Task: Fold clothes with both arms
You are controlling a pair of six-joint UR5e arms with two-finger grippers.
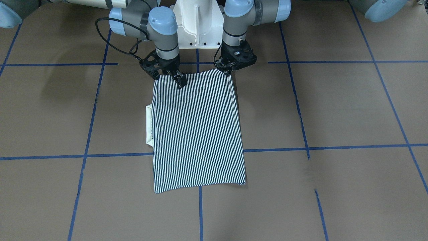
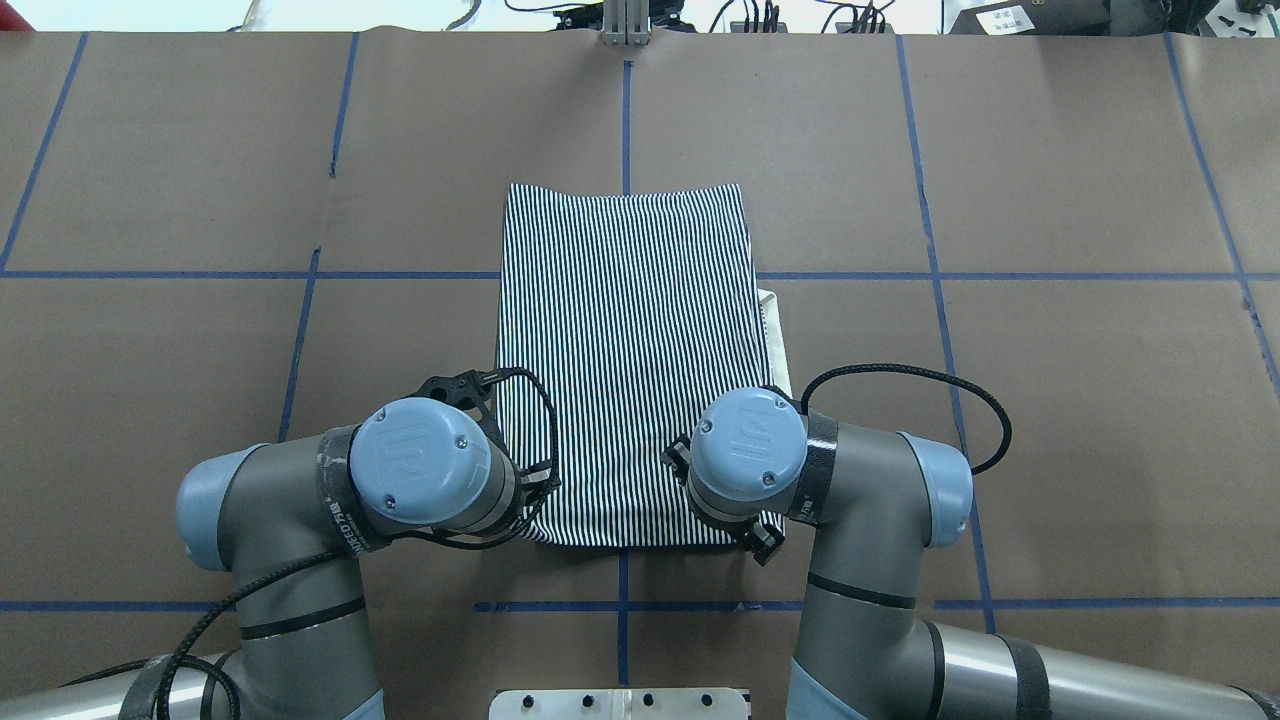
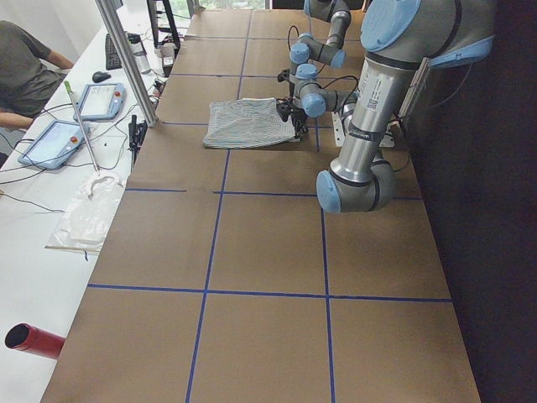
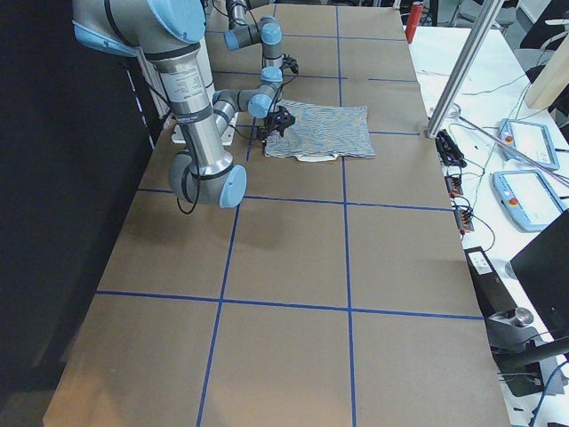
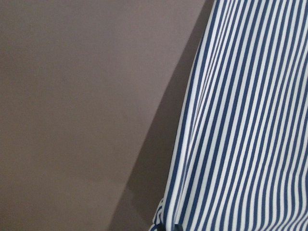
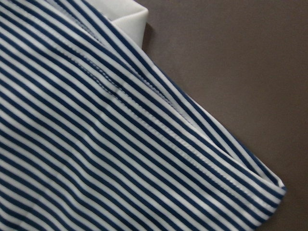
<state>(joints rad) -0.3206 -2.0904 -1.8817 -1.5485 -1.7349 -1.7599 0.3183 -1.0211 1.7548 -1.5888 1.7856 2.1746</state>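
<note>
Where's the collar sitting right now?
In the overhead view the cream collar pokes out from under the folded striped shirt along its edge on the robot's right, just beyond the right arm.

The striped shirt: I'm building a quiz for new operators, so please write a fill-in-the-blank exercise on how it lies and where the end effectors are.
1. The striped shirt lies folded into a rectangle, with stripes of navy and ___.
2. Its cream collar pokes out on the robot's ___ side.
3. The left end effector and the right end effector both meet the shirt at the edge ___ the robot.
4. The tape lines on the table are ___.

Missing words: white; right; nearest; blue
</note>
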